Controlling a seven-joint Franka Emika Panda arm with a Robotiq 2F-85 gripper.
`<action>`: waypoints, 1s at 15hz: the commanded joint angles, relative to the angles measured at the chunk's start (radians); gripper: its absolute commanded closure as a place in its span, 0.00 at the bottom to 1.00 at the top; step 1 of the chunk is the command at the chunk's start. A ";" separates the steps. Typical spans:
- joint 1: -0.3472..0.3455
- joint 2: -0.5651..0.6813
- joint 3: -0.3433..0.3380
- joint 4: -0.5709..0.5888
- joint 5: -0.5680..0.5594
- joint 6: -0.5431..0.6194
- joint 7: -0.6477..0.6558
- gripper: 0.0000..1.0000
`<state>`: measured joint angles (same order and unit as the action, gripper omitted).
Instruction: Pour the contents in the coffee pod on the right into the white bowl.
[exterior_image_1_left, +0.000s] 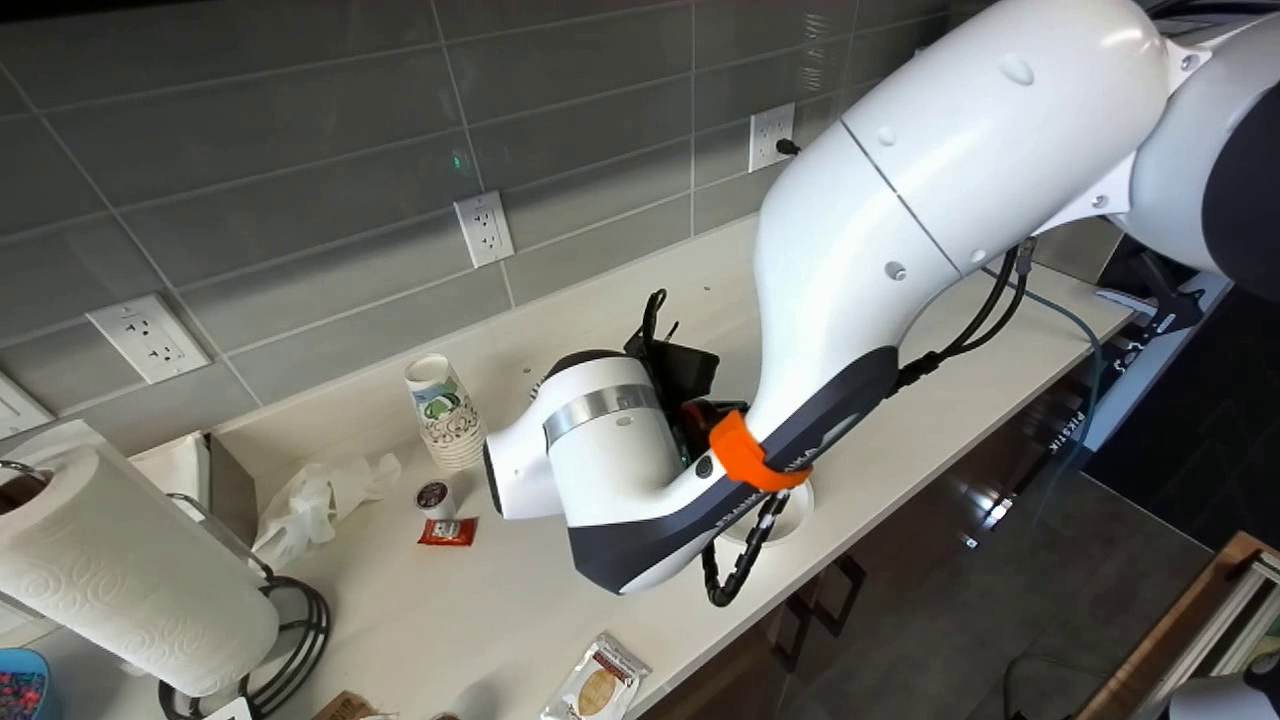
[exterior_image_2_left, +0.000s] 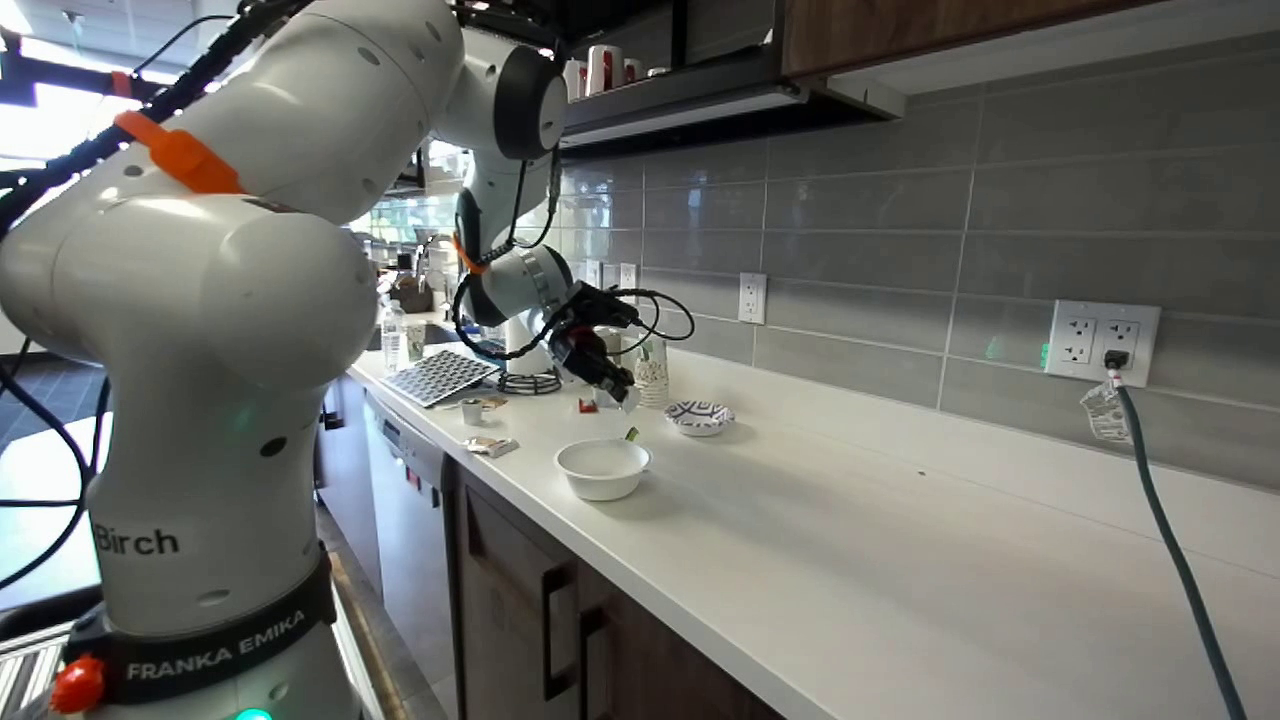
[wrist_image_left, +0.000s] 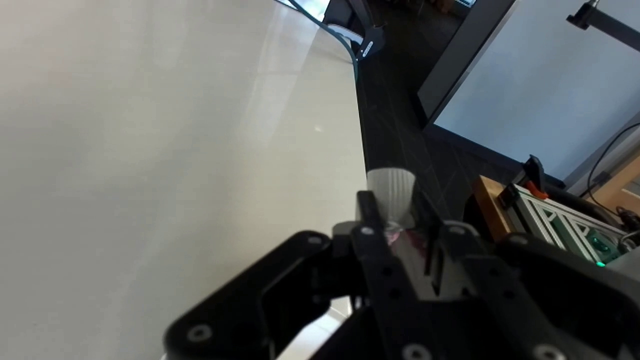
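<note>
My gripper (wrist_image_left: 395, 206) is shut on a small pale ribbed coffee pod (wrist_image_left: 391, 190), held between the fingertips in the wrist view. In an exterior view the gripper (exterior_image_2_left: 620, 392) hangs above the counter with the pale pod (exterior_image_2_left: 631, 400) at its tips, tilted. The white bowl (exterior_image_2_left: 602, 474) stands upright on the counter, below the gripper and nearer that camera; the pod is apart from it. In an exterior view the arm hides the gripper and most of the white bowl (exterior_image_1_left: 795, 515). What is inside the pod cannot be seen.
A patterned bowl (exterior_image_2_left: 700, 418) and a small green item (exterior_image_2_left: 632, 434) are near the white bowl. Stacked paper cups (exterior_image_1_left: 448, 415), another pod (exterior_image_1_left: 435, 498), a red packet (exterior_image_1_left: 447, 532), a snack packet (exterior_image_1_left: 598, 682) and a paper towel roll (exterior_image_1_left: 130, 560) stand along the counter.
</note>
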<state>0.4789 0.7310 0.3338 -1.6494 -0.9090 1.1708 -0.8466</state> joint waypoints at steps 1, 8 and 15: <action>0.002 0.000 0.011 -0.018 -0.047 -0.034 -0.016 0.79; -0.008 0.005 0.020 0.011 -0.015 -0.050 -0.022 0.83; -0.021 0.006 0.030 0.060 0.030 -0.041 -0.018 0.81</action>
<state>0.4716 0.7300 0.3448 -1.6205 -0.9140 1.1500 -0.8558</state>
